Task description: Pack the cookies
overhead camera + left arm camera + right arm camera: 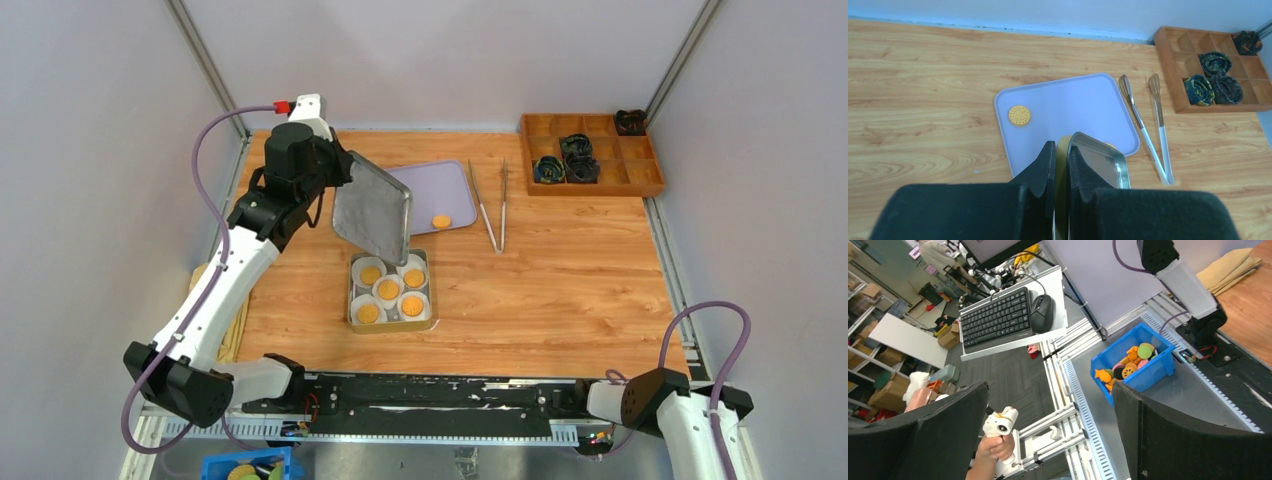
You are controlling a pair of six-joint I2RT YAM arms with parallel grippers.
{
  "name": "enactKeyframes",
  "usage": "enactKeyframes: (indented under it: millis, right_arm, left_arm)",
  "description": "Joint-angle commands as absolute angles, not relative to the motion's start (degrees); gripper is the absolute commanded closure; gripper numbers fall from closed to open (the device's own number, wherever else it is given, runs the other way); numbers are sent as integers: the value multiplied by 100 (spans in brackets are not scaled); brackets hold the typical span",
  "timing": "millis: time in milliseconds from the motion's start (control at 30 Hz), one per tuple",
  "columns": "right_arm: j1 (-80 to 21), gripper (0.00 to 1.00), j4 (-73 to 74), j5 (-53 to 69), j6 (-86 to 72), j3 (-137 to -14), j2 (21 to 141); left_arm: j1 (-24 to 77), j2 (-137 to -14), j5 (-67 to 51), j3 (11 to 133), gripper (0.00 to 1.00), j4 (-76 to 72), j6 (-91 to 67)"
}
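Several cookies (388, 290), round and orange-tan, sit in white paper liners inside a gold tin (392, 328) at the table's middle. Two more cookies lie on the lavender tray (440, 185) (1073, 110). My left gripper (335, 188) (1062, 150) is shut on the edge of the tin's metal lid (372, 208) (1103, 160), which hangs tilted above the tin's far-left side. My right gripper (1050, 390) stands wide open with nothing in it, off the table's near right corner, facing away from the table.
Metal tongs (493, 205) (1148, 125) lie right of the tray. A wooden compartment box (590, 150) with dark coiled items stands at the back right. A blue bin (245, 468) (1133, 360) of toys sits below the near edge. Folded tan cloth (238, 320) lies at the left.
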State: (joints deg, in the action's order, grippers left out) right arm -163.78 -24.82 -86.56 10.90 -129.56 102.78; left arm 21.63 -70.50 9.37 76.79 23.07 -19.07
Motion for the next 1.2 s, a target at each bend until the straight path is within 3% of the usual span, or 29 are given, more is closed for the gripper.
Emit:
enactKeyframes:
  millis: [0,133,233,300,367,500,600,867,1167]
  right_arm:
    - [-16181,0,-3192,-8066,-98,-12240,9269]
    - [-16163,0,-2964,-8040,422,-13650,10099]
    - [-16162,0,-3603,-8649,2357,-15202,10919]
    - [-15979,0,-4230,-9228,3683,-15286,10882]
    - [-15687,0,-3683,-9684,3625,-14503,10255]
    - [-15395,0,-997,-9711,2048,-12954,8674]
    - [-14756,0,-888,-9712,3248,-12323,8002]
    - [-10910,0,201,-9319,5795,-10715,7328]
    - [-7418,0,-669,-7783,5775,-7961,5709]
  left_arm:
    - [2209,-6796,843,7564,99,2041,-1997]
    - [2205,-6655,928,7442,99,2028,-1934]
    - [2206,-6556,1020,7337,99,1989,-1920]
    - [2202,-6534,1011,7322,99,1991,-1924]
    - [2199,-6515,985,7321,99,1978,-1943]
    - [2204,-6481,943,7314,99,1963,-1976]
    - [2202,-6470,979,7328,99,1993,-1958]
    - [2205,-6465,1164,7295,99,2106,-1846]
    - [2206,-6716,1220,7368,99,2204,-1781]
